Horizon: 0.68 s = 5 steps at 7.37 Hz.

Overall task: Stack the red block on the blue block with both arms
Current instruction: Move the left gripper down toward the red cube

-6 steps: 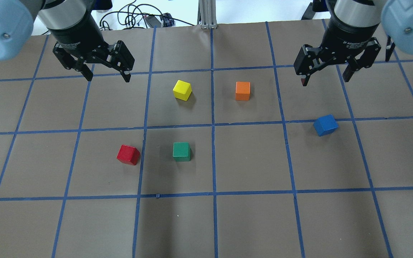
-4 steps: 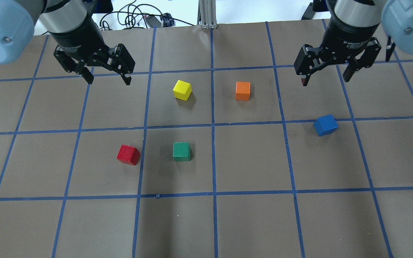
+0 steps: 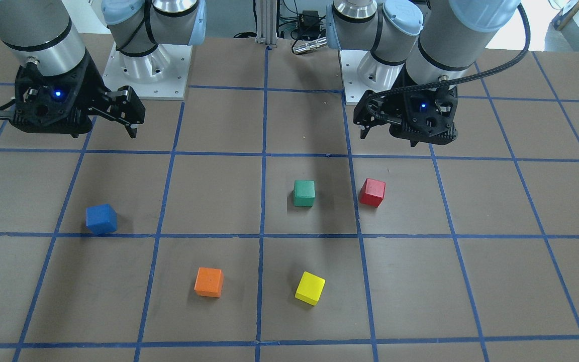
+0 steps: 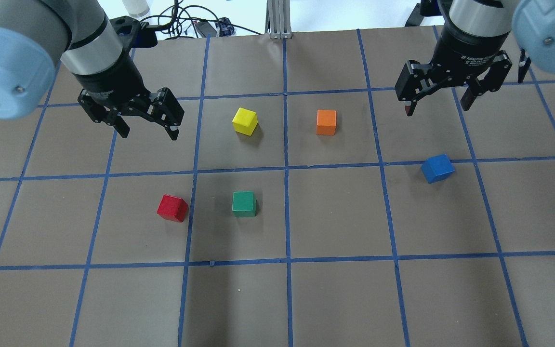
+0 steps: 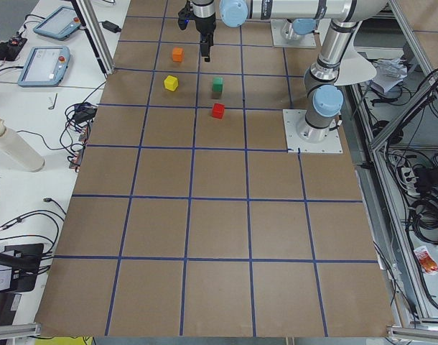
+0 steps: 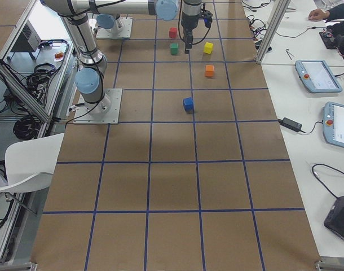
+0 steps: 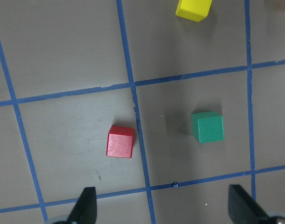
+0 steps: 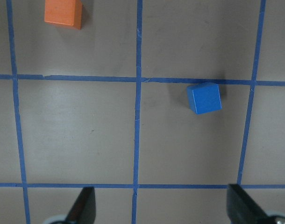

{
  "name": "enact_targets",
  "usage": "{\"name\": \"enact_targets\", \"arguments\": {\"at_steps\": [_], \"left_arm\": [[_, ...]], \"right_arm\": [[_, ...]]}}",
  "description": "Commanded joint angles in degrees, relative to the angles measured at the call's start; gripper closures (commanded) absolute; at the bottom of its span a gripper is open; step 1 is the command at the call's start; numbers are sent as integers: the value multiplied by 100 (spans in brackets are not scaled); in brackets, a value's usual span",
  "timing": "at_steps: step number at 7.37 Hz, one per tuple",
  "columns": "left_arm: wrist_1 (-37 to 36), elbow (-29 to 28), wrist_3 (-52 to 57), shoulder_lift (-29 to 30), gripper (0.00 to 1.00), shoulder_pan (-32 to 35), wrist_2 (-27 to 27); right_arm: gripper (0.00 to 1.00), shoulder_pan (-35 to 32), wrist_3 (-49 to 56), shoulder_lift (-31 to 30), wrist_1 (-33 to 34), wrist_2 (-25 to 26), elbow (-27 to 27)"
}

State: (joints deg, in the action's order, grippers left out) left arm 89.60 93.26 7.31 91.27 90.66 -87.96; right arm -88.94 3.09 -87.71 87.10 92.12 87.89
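Note:
The red block (image 4: 172, 207) sits on the brown mat left of centre, and also shows in the left wrist view (image 7: 120, 141). The blue block (image 4: 437, 168) sits on the right side, and also shows in the right wrist view (image 8: 204, 97). My left gripper (image 4: 148, 132) is open and empty. It hovers above the mat, behind the red block and slightly to its left. My right gripper (image 4: 436, 107) is open and empty, and hovers behind the blue block. Neither gripper touches a block.
A green block (image 4: 244, 203) lies just right of the red one. A yellow block (image 4: 244, 120) and an orange block (image 4: 326, 122) lie further back near the centre. An aluminium post (image 4: 280, 19) and cables stand at the table's far edge.
My left gripper has moved towards the red block, down in the overhead view, and stays open. The right gripper and all blocks have not moved.

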Motion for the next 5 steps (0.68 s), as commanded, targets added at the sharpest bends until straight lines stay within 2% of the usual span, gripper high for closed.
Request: {"name": "enact_targets", "arguments": {"at_steps": [1,2,4,5], "left_arm": [[-1167,847,68,-232,0,-5,-2],[-1669,1347,243,-224,0,13,-63],[-3955,2673,462,-223,0,-48,-650],[-4855,3219,577,-84,0,-170,-618]], "right_arm": [[0,0,-1,0,0,7,0],[0,0,-1,0,0,-1,0],[0,0,8,0,0,16,0],[0,0,8,0,0,8,0]]}}
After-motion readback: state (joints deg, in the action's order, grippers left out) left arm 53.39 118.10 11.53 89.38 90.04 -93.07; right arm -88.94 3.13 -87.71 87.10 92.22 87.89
